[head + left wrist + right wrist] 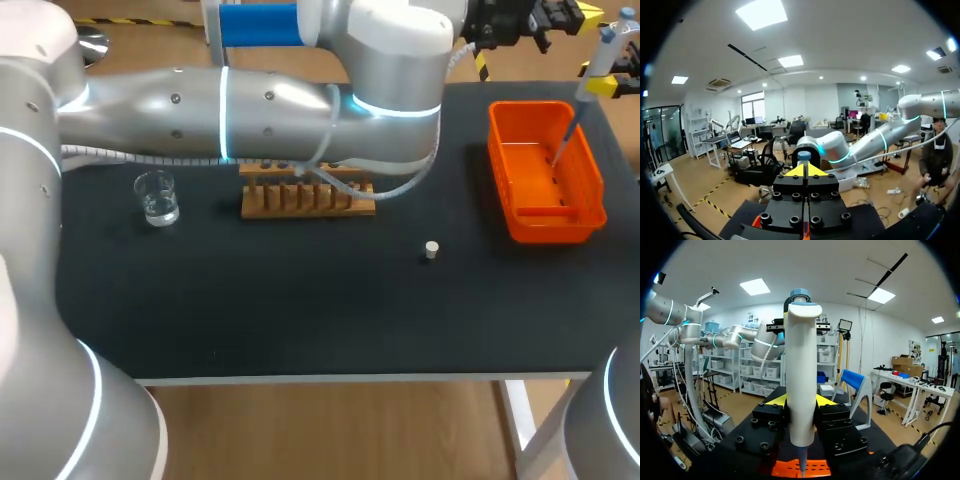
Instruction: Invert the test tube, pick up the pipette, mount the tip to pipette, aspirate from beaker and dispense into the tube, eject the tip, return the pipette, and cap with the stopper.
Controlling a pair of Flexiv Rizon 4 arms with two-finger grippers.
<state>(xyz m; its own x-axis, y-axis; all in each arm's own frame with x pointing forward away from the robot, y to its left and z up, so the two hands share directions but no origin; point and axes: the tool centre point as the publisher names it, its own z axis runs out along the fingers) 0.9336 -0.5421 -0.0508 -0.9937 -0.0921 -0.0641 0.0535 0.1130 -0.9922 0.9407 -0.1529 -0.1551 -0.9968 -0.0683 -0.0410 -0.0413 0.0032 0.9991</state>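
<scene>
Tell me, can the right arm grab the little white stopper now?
Probably not yet. The right gripper is shut on the pipette, above the orange bin. The stopper lies in the open, so the way looks free, but that gripper is full.

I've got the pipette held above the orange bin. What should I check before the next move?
1. Pipette held in the right end effector, a finger on each side: ok.
2. Tip mounted on the pipette: cannot tell.
3. Beaker upright with liquid in it: ok.
4. Test tube in the wooden rack: cannot tell, the left arm partly hides the rack.
5. Stopper lying free on the table: ok.
</scene>
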